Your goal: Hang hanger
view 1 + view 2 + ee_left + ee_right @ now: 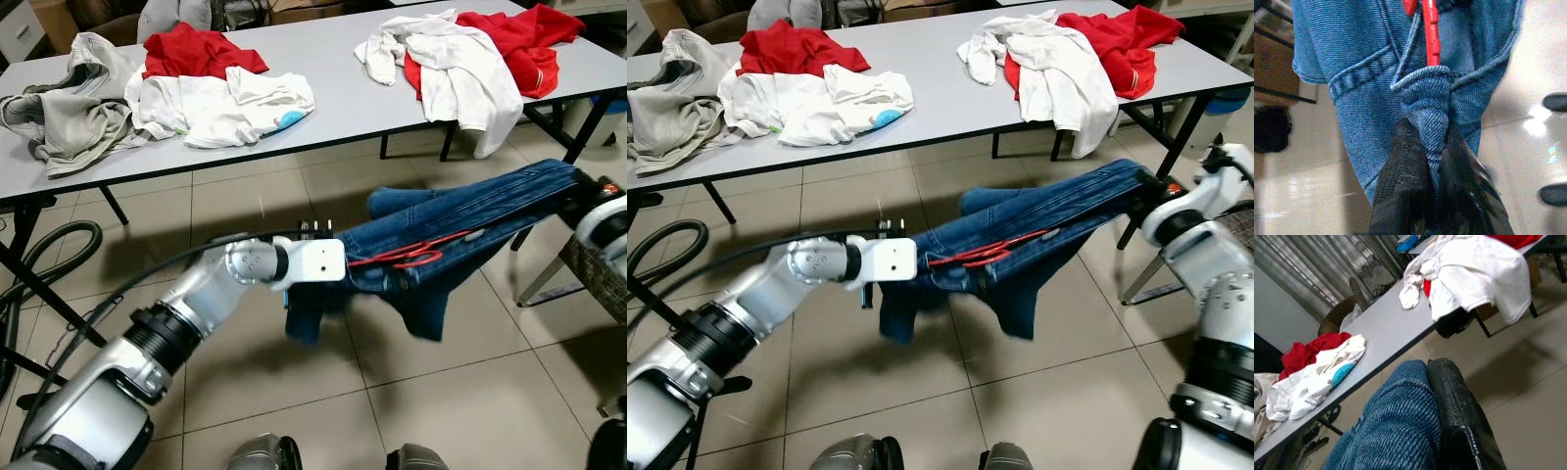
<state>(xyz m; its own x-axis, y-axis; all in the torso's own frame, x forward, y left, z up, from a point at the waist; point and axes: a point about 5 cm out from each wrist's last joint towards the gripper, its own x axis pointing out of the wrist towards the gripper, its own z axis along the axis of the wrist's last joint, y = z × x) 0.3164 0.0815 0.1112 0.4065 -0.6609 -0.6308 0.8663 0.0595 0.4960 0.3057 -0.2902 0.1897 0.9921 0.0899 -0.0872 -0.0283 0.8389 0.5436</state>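
Red hanger (411,257) half-buried in jeans (460,220), hook hidden.

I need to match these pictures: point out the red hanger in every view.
Left eye view: red hanger lies on the jeans, centre-right.
Right eye view, centre, on the jeans.
Left wrist view, top centre.
Right wrist view: not in it.
Shared landmark: the jeans.

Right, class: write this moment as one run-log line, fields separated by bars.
left hand: shut on jeans | right hand: shut on jeans | red hanger: lying on jeans | jeans: stretched above floor | not yet hung
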